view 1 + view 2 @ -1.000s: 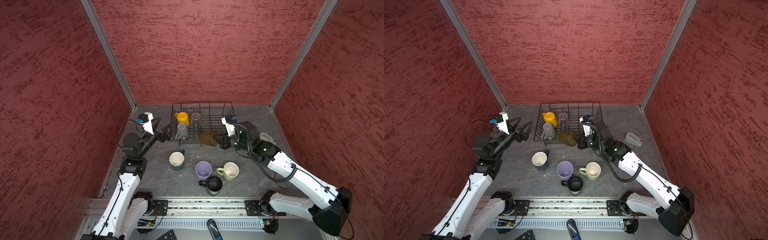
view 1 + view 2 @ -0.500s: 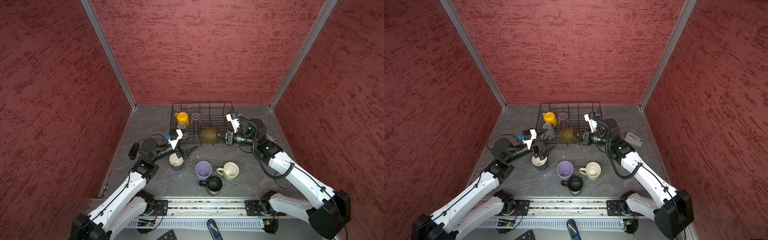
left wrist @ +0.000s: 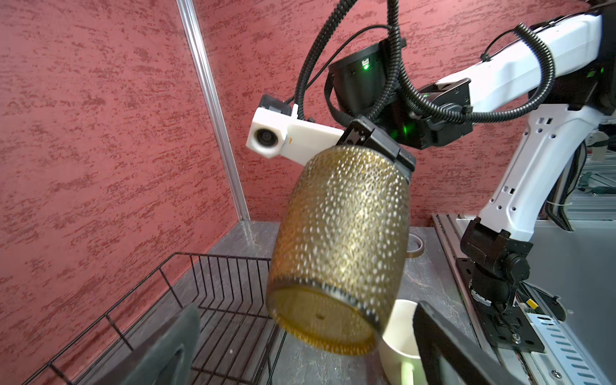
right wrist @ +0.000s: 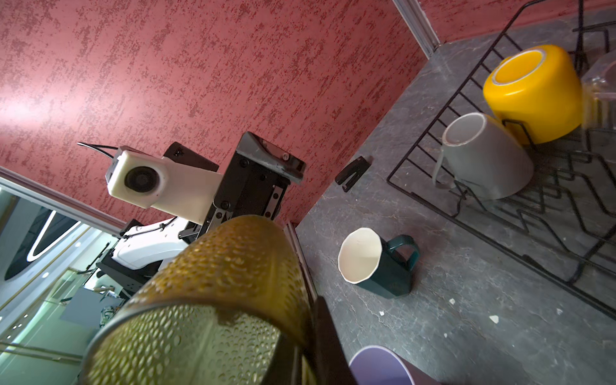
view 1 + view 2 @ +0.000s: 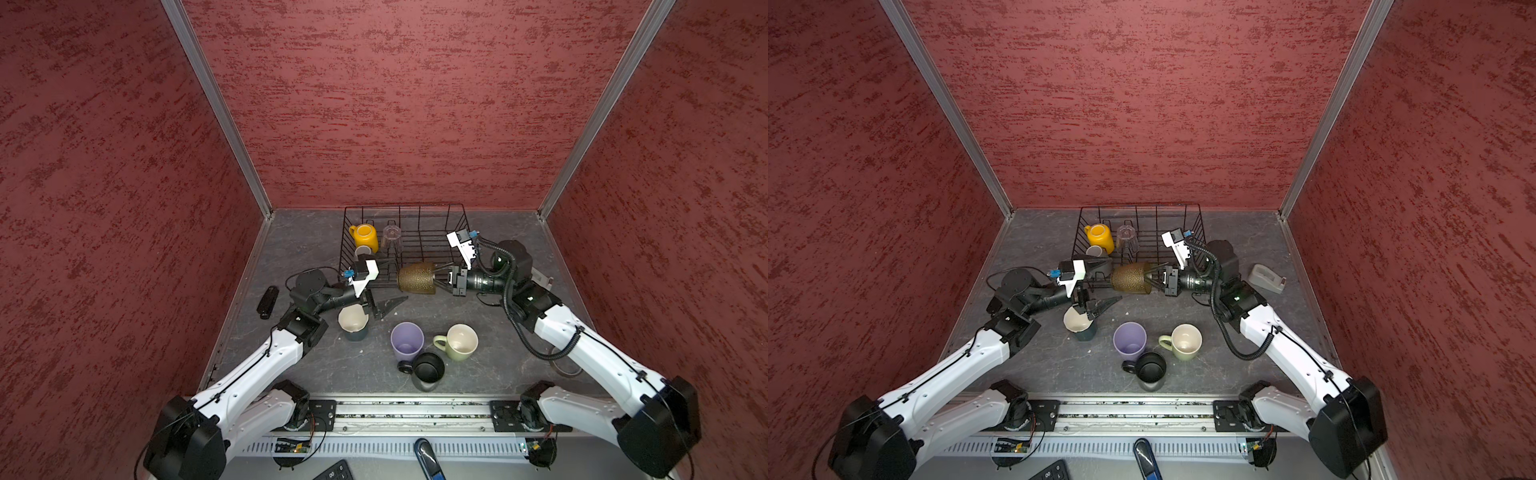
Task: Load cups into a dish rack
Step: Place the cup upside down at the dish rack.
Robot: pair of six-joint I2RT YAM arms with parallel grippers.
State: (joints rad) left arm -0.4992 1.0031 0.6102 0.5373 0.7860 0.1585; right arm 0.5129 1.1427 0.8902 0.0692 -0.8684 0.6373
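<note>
The right pincer (image 5: 440, 277) is clamped tight on the mouth end of the dimpled amber-olive glass (image 5: 417, 278), which it holds on its side, clear of the bench (image 5: 316, 365), at the front edge of the black wire dish rack (image 5: 405, 205). The glass's base points toward the left arm. The left pincer (image 5: 1102, 286) is spread wide and grips nothing. It hangs high above the teal mug with the cream inside (image 5: 353, 322), between that mug and the rack's front left corner. In the left wrist view the glass's base shows between the two black fingers (image 3: 443, 343), apart from both.

Three cups sit in the left part of the rack:
- the yellow mug (image 5: 365, 237) stands mouth down at the back
- the clear glass (image 5: 390, 236) is just beside the yellow mug
- the grey mug (image 4: 486, 156) leans tilted against a divider in front of the yellow one

Four cups stand upright on the bench in front of the rack. The teal mug is to the left. The lilac tumbler (image 5: 406, 341) and the pale green mug (image 5: 459, 341) stand side by side. The black mug (image 5: 428, 370) is nearest the rail, just in front of the tumbler
</note>
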